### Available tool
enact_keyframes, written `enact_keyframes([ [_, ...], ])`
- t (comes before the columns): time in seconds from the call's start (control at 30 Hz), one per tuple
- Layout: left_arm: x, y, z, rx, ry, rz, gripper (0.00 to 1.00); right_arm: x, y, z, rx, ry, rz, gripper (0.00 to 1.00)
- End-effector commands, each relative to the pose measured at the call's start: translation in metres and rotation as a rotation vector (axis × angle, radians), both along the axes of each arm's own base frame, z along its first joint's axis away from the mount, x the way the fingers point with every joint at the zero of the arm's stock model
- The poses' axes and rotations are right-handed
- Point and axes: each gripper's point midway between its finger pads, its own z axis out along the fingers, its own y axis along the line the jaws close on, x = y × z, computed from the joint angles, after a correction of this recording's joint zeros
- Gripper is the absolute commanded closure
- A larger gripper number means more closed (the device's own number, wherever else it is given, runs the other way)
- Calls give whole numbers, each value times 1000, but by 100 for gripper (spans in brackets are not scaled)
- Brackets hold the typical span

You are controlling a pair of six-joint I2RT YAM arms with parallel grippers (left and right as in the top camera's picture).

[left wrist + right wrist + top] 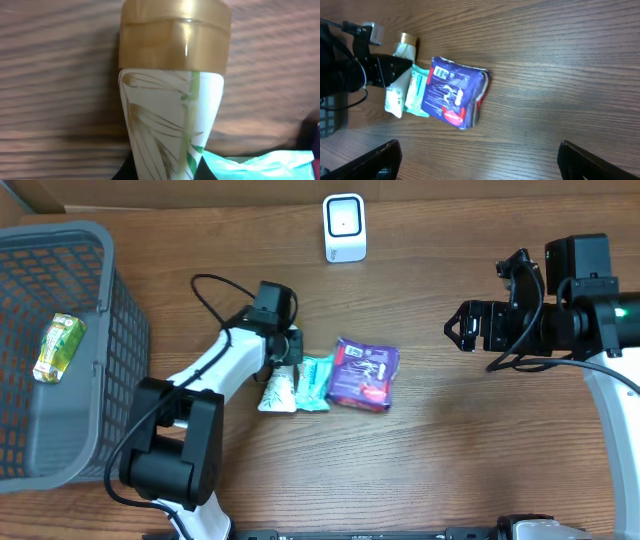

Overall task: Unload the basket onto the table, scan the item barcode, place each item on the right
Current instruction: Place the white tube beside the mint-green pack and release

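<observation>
A white tube (170, 115) with a bamboo print and a gold cap (175, 37) lies on the wooden table. My left gripper (167, 172) is shut on its body, one dark finger on each side. From overhead the left gripper (285, 352) covers the tube's upper half, and the flat tail (276, 392) sticks out below it. The white barcode scanner (344, 227) stands at the table's far edge. My right gripper (466, 328) hovers open off to the right, its fingers (380, 160) spread wide over bare wood with nothing between them.
A teal packet (315, 382) lies against the tube, and a purple packet (364, 373) lies beside that. A grey mesh basket (110, 310) at the left holds a green and yellow item (58, 347).
</observation>
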Motion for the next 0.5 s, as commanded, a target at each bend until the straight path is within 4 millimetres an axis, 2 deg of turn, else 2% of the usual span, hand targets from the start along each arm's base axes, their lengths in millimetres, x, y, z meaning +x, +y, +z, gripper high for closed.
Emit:
enact_keyframes([
  [0.0, -13, -17, -9, -13, 47, -85, 95, 3, 1, 7, -3, -27, 7, 0],
  [0.07, -15, -17, -9, -1, 48, -111, 84, 3, 1, 7, -2, -28, 6, 0],
  [0.13, -15, -15, -7, 7, 50, -110, 63, 3, 1, 7, -3, -27, 6, 0],
  [0.17, -13, -13, -3, 11, 49, -104, 57, 3, 1, 7, -2, -27, 6, 0],
  [0.23, -7, -12, 12, 10, 45, -95, 49, 3, 1, 7, -2, -27, 6, 0],
  [0.33, 11, -6, 56, 23, 6, -73, 47, 3, 1, 7, -2, -27, 6, 0],
  [0.43, 32, 3, 128, 24, -74, -41, 41, 2, 1, 7, -2, -26, 6, 0],
  [0.47, 37, 9, 161, 16, -110, -25, 37, 2, 1, 7, -2, -26, 6, 0],
])
